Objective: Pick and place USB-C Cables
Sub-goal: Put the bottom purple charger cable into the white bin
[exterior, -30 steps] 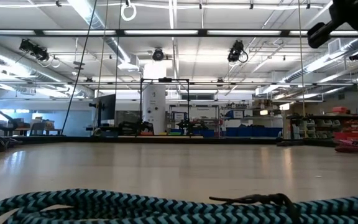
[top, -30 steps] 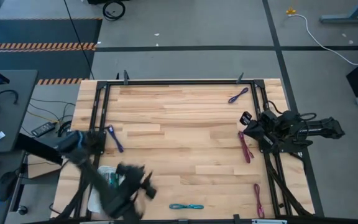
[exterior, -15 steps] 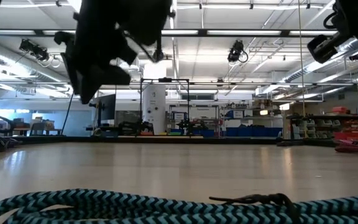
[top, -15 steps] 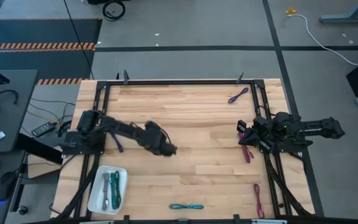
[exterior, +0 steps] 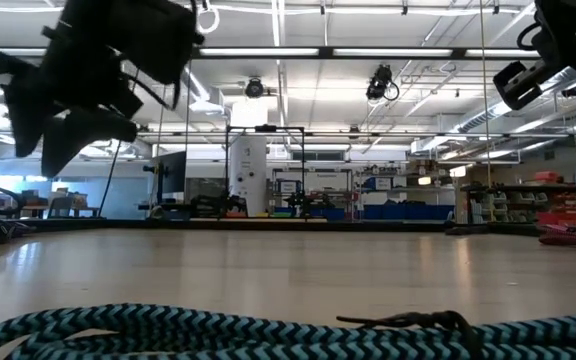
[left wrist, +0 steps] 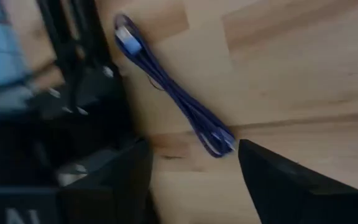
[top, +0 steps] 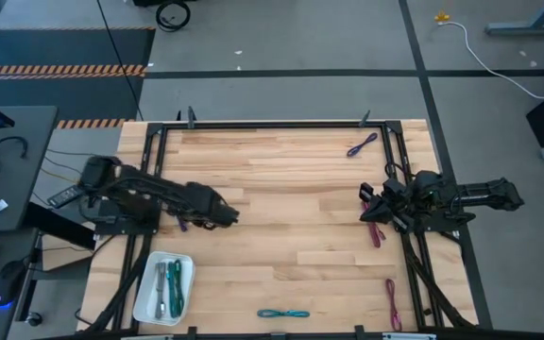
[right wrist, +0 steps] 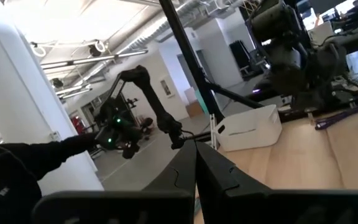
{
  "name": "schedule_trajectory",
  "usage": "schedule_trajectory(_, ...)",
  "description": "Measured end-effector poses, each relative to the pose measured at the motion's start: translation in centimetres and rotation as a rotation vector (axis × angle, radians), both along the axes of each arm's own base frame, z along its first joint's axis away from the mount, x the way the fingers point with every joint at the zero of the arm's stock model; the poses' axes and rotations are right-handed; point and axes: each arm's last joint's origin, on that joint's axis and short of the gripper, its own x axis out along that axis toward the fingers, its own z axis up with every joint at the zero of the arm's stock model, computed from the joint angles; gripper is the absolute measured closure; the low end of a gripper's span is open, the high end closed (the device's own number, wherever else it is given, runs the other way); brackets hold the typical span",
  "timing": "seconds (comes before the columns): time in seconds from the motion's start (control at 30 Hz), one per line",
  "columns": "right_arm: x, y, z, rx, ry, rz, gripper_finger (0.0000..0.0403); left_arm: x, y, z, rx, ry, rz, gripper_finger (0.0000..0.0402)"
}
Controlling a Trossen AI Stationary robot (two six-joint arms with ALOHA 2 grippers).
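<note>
Wooden desk under bright workshop lights: two green cables already lie in the white tray. Five wait scattered. Left gripper, fingers spread, hovers over a purple cable near the left edge. Right gripper, fingers pressed together, waits beside a magenta cable.

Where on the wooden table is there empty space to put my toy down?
The widest bare patch of the wooden table lies mid-table, between the left gripper and the right gripper. More room lies between the white tray and the teal cable. It is crowded around the blue-purple cable under the left gripper and by the magenta cable.
</note>
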Motion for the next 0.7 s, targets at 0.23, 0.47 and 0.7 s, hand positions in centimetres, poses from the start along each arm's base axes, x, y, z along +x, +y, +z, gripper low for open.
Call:
schedule_trajectory(0.23, 0.1, 0.0, -0.2, -0.020, 0.016, -0.004, 0.0392, -3.7, 0.3, -2.2, 0.016, -0.097, 0.235, 0.0132)
schedule_trajectory(0.47, 0.1, 0.0, -0.3, -0.021, 0.022, -0.004, 0.0392, -4.6, 0.6, -6.2, -0.013, -0.205, 0.304, 0.0149)
schedule_trajectory(0.7, 0.1, 0.0, -0.3, -0.021, 0.022, -0.004, 0.0392, -5.1, 0.8, -7.2, -0.020, -0.233, 0.307, 0.0177)
